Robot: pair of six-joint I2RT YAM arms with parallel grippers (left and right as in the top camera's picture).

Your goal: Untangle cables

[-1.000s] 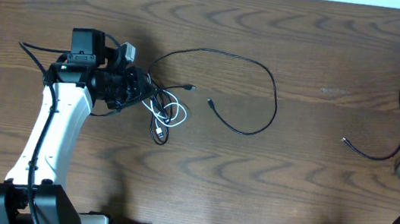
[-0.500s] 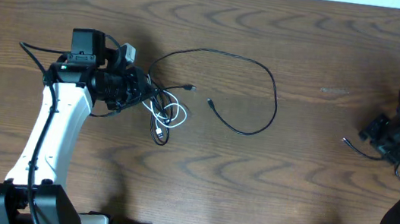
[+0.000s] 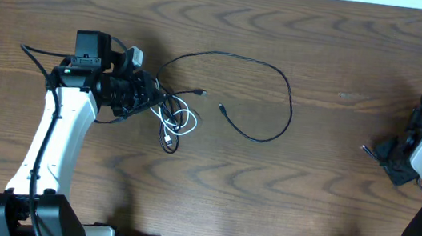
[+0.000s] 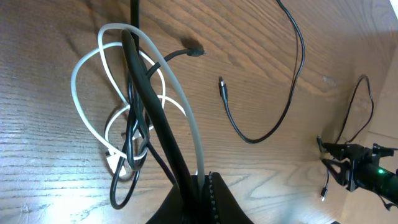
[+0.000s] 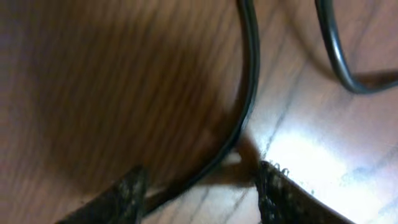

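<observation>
Left end effector [image 4: 203,178] pinches the cables [image 4: 151,102], wooden table [image 4: 50,186] beneath.

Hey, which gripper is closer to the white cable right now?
Left. The left gripper pinches the tangle holding the white cable; the right gripper sits far off at the table's opposite edge, its fingers straddling a separate black cable.

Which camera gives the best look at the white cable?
The left wrist camera: the white cable looms large, looped around black cables, running into the shut left gripper. Overhead shows it as small loops beside that gripper. The right wrist camera misses it.
</observation>
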